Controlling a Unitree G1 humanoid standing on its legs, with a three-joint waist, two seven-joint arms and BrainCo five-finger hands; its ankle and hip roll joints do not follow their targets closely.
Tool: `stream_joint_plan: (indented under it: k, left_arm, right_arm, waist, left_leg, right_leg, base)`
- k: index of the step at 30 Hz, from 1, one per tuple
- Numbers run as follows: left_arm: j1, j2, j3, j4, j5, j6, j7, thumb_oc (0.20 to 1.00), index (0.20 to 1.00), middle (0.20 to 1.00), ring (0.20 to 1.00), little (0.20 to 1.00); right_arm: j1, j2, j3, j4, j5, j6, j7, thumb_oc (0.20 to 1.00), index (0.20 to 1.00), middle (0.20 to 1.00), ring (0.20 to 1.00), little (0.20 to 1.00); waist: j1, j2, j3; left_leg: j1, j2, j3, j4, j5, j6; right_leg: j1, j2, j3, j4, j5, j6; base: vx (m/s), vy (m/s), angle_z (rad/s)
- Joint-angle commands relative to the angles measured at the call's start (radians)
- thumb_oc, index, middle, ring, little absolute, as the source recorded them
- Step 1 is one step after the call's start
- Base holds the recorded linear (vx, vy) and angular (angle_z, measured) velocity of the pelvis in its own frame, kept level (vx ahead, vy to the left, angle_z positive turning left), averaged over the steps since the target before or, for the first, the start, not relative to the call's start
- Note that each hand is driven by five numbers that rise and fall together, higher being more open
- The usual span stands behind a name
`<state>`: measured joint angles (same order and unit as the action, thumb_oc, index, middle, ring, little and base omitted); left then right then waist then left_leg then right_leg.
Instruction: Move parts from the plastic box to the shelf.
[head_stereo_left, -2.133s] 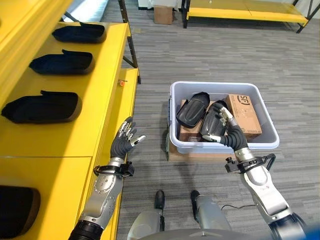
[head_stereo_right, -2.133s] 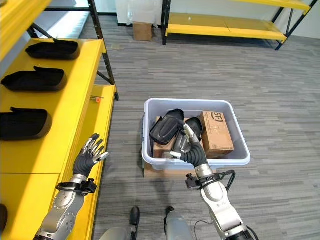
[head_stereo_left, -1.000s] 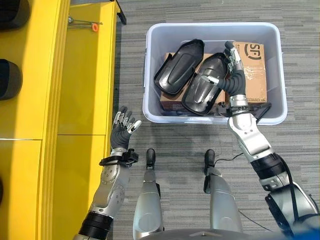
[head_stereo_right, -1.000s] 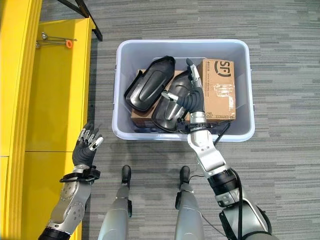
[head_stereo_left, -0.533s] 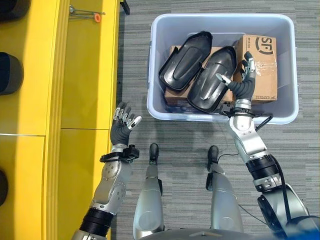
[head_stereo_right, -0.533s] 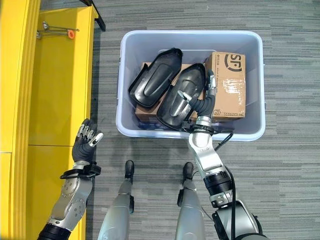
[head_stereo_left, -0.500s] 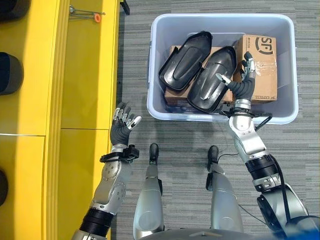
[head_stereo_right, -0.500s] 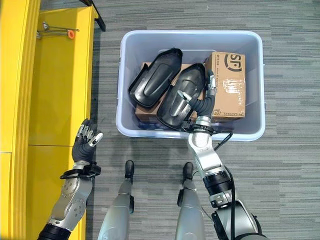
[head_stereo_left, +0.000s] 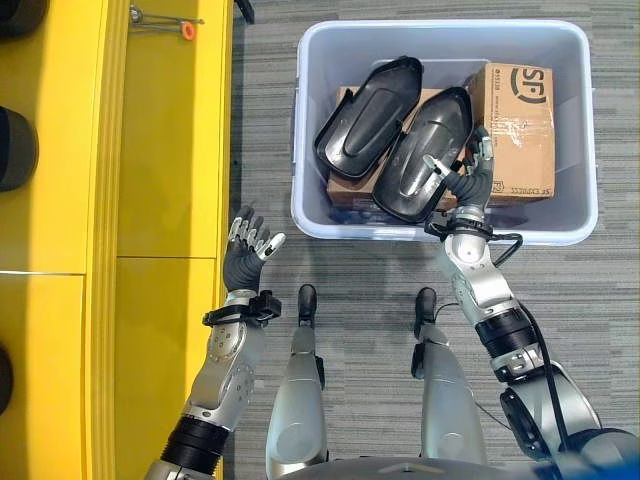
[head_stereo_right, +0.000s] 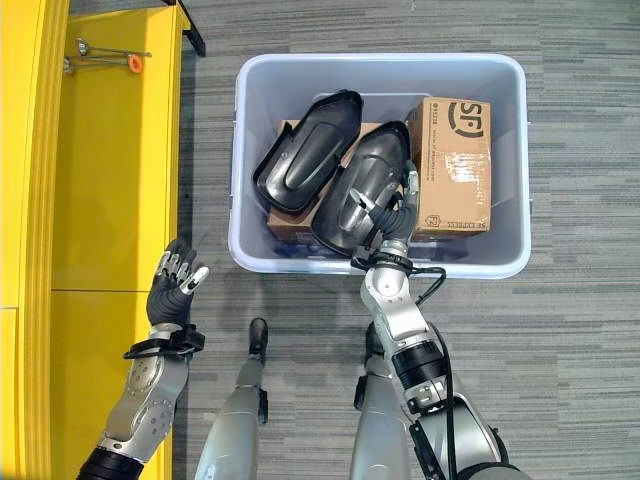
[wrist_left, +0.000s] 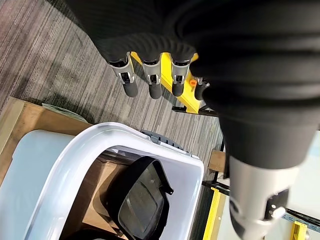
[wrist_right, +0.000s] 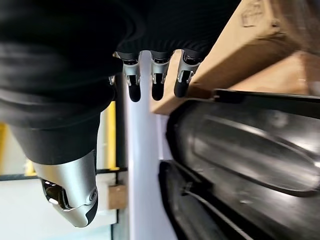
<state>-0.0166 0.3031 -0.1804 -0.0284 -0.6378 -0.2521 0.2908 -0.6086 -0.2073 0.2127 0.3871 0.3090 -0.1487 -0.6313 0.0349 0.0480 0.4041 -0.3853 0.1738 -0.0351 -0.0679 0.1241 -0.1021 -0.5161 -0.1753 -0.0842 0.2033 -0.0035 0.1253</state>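
The pale plastic box (head_stereo_left: 300, 150) stands on a cardboard box with two black shell-shaped parts lying side by side in it, one on the left (head_stereo_left: 365, 120) and one on the right (head_stereo_left: 425, 160). My right hand (head_stereo_left: 466, 185) is just inside the box's near wall, at the near end of the right part. Its fingers (wrist_right: 155, 82) are straight beside the part (wrist_right: 250, 145) and its thumb rests over the part's surface, open. My left hand (head_stereo_left: 244, 258) hangs open above the floor beside the yellow shelf (head_stereo_left: 160, 150). Its fingers (wrist_left: 150, 85) are spread and hold nothing.
A brown cardboard box (head_stereo_left: 520, 120) fills the plastic box's right side, with more cardboard under the parts. Black parts (head_stereo_left: 15, 150) lie on the shelf at the far left. A small orange-tipped metal piece (head_stereo_left: 187, 30) sits on the shelf's far end.
My right hand has drawn back toward the box's near wall, along the right part's edge. The left hand has moved down and sideways. The camera has tilted to look almost straight down.
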Motion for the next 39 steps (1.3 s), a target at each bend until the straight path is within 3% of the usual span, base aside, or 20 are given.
stream_joint_plan:
  k: [1, 8, 24, 39]
  left_arm:
    - [0.019, 0.059, 0.0, -0.115, 0.005, -0.064, 0.022, 1.0, 1.0, 1.0, 1.0, 1.0]
    - [0.013, 0.063, -0.013, -0.111, -0.005, -0.062, 0.019, 1.0, 1.0, 1.0, 1.0, 1.0]
    - [-0.015, 0.071, -0.047, -0.106, -0.015, -0.063, 0.026, 1.0, 1.0, 1.0, 1.0, 1.0]
    - [-0.018, 0.052, -0.019, -0.097, 0.02, -0.062, 0.068, 1.0, 1.0, 1.0, 1.0, 1.0]
  right_arm:
    - [-0.092, 0.006, -0.008, 0.003, 0.072, -0.075, 0.009, 1.0, 1.0, 1.0, 1.0, 1.0]
    - [-0.152, 0.013, -0.001, 0.127, 0.181, -0.087, 0.036, 1.0, 1.0, 1.0, 1.0, 1.0]
    - [-0.275, -0.026, -0.015, 0.336, 0.247, -0.092, 0.007, 1.0, 1.0, 1.0, 1.0, 1.0]
    - [-0.043, -0.006, 0.014, -0.07, 0.079, -0.086, -0.005, 1.0, 1.0, 1.0, 1.0, 1.0]
  waist:
    - [0.011, -0.017, 0.011]
    - [0.018, -0.012, 0.021]
    - [0.022, -0.007, 0.043]
    - [-0.014, -0.028, 0.048]
  left_leg:
    - [0.104, 0.049, 0.0, -0.019, -0.051, -0.029]
    - [0.098, 0.047, 0.001, -0.019, -0.05, -0.031]
    - [0.081, 0.049, 0.001, -0.019, -0.048, -0.031]
    - [0.084, 0.048, 0.013, -0.019, -0.054, -0.027]
  right_leg:
    - [-0.006, -0.039, 0.029, -0.087, 0.094, 0.02]
    - [-0.014, -0.04, 0.029, -0.082, 0.095, 0.02]
    - [-0.042, -0.037, 0.033, -0.076, 0.098, 0.02]
    - [-0.049, -0.036, 0.039, -0.083, 0.103, 0.022]
  base:
    - [0.0, 0.0, 0.0]
    - [0.0, 0.0, 0.0]
    - [0.0, 0.0, 0.0]
    - [0.0, 0.0, 0.0]
